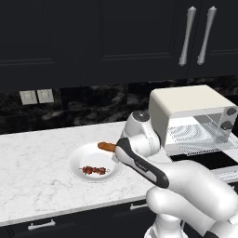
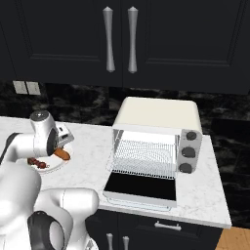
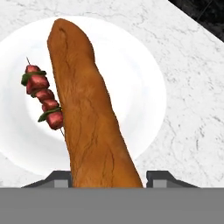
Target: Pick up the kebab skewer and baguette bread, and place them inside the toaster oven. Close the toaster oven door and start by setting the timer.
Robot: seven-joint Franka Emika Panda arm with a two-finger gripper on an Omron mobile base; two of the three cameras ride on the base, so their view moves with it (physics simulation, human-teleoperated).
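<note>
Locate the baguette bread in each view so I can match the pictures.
Left base view: baguette bread sticks out left of the arm's wrist, over the far edge of the white plate.
Right base view: its orange end shows at lower left, just right of the wrist, above the plate.
Hand view: it runs up the middle, skewer to its left.
Shared landmark: the white plate.

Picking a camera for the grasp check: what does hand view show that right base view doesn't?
Hand view alone: the gripper fingertips flanking the near end of the baguette bread, and the kebab skewer chunk by chunk. Right base view alone: the toaster oven, its door folded down, wire rack, knobs and the upper cabinets. Both: baguette, skewer, white plate and marble counter.
</note>
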